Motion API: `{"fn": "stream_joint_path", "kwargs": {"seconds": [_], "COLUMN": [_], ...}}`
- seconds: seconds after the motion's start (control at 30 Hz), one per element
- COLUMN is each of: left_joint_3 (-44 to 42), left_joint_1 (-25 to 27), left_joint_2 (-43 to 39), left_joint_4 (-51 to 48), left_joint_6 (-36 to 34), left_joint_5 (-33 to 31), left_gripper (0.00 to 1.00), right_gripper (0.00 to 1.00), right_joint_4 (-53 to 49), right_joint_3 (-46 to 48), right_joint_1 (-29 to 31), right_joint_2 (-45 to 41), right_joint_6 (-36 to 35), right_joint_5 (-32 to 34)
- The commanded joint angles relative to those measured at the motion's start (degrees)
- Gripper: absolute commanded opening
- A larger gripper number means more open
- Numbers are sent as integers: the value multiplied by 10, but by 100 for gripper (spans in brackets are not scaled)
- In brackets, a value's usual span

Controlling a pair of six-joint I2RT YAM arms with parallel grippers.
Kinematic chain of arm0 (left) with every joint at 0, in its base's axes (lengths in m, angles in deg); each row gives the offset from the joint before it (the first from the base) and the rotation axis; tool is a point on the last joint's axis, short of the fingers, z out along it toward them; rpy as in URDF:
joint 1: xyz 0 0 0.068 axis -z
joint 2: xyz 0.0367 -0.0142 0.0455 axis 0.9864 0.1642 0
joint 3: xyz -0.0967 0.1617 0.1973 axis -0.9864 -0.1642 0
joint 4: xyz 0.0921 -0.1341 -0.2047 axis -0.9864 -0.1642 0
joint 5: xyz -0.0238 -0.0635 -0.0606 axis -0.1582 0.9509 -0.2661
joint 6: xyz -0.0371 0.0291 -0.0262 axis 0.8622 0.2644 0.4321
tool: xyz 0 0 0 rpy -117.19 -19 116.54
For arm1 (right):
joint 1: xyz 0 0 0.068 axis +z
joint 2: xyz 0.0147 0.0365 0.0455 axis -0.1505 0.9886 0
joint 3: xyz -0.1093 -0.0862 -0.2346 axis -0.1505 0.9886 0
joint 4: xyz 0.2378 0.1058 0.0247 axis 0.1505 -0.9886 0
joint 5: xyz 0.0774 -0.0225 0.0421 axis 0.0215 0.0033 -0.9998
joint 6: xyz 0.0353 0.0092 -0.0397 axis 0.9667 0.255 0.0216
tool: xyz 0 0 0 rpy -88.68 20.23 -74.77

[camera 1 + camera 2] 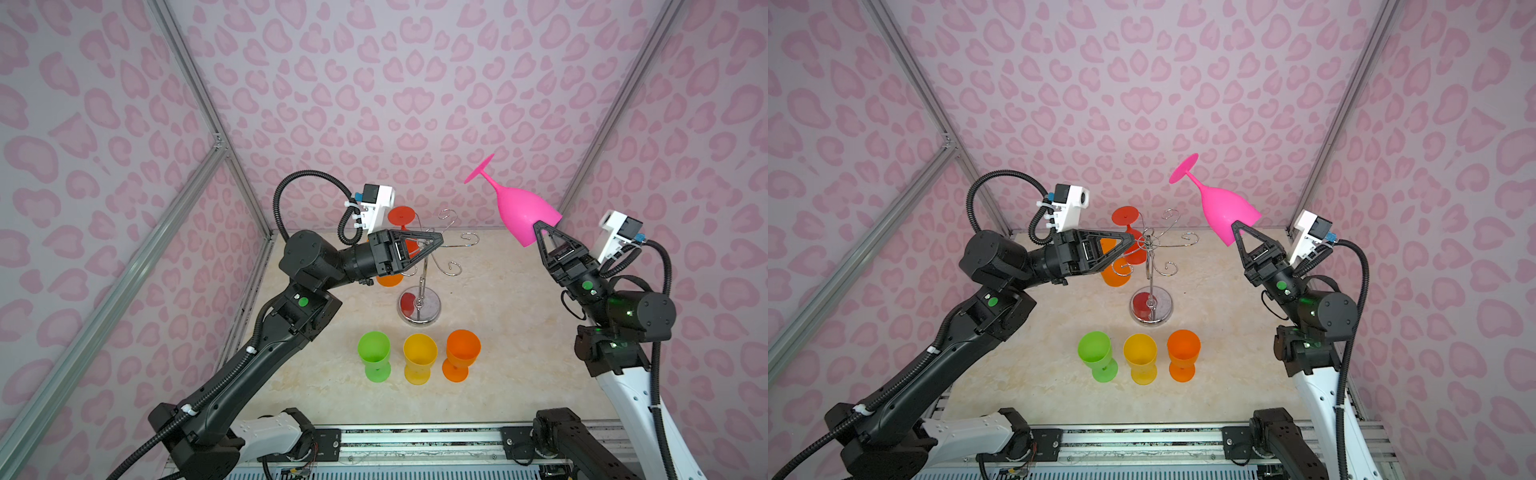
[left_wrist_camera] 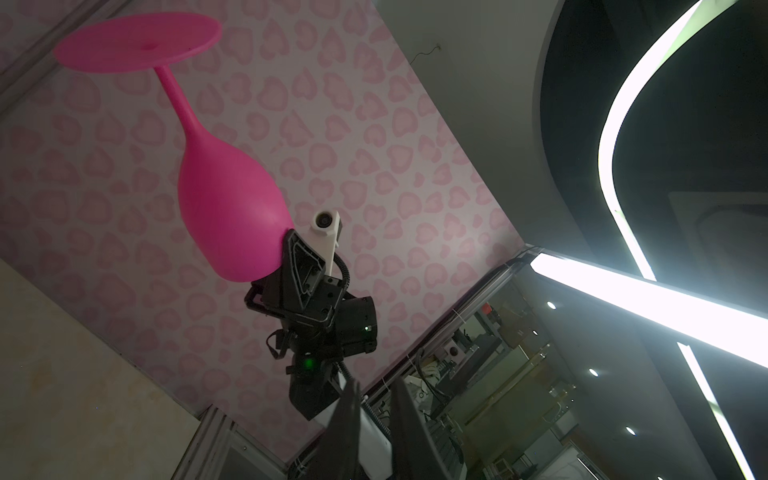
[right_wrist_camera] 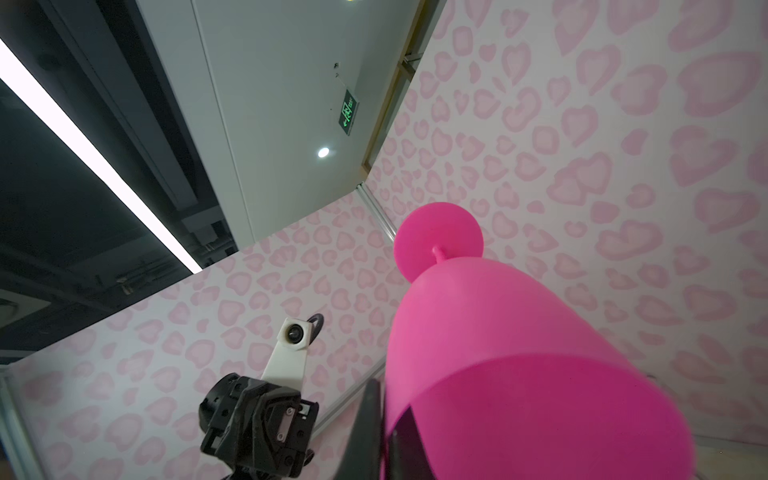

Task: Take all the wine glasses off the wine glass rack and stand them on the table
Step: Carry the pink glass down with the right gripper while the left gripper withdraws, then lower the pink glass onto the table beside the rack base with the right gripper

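- While the right gripper (image 1: 539,225) pinches the rim wall of the pink wine glass (image 1: 521,203), the glass is held in the air upside down and tilted, its foot pointing up toward the back wall
- In the right wrist view, 1 finger (image 3: 372,407) lies outside the bowl and the other reaches inside it, the 2 pressed onto the wall
- The pink wine glass is off the wine glass rack (image 1: 419,309) and well apart from it, higher and to the right in both top views
- The left gripper (image 1: 439,239) is nearly level in the air well above the rack, its tips clear of the hub of the hook arms; it does not touch the wire
- In the left wrist view its fingers (image 2: 347,424) stand slightly apart with nothing between them
- A red glass (image 1: 402,216) and a hanging orange glass (image 1: 1115,276) hang upside down on the rack's left side
- 3 glasses stand upright in a row on the table (image 1: 507,340) in front of the rack: a green glass (image 1: 374,353), a yellow glass (image 1: 419,357) and a standing orange glass (image 1: 462,353)
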Motion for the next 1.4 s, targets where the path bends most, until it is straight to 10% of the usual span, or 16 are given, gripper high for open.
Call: {"fn": "stream_joint_path", "kwargs": {"seconds": [0.0, 0.23, 0.47, 0.77, 1.37], "left_joint_3": [16, 14, -9, -19, -23], "left_joint_1": [-3, -6, -7, -7, -7], "left_joint_2": [-35, -129, -185, -191, -190], "left_joint_4": [-171, -339, -389, -400, -404], "left_joint_6": [-180, -335, -381, -377, -381], "left_joint_5": [-67, -270, -396, -406, -413], "left_gripper": [29, 58, 66, 66, 65], "right_gripper": [0, 0, 0, 0, 0], "right_joint_4": [-388, -618, -667, -690, -747], "right_joint_3": [-78, -154, -96, -61, -108], "right_joint_1": [-10, -32, -16, 128, 215], "right_joint_2": [3, 77, 133, 258, 336], "right_joint_6": [-225, -317, -369, -399, -418], "right_joint_5": [90, 151, 160, 266, 288]}}
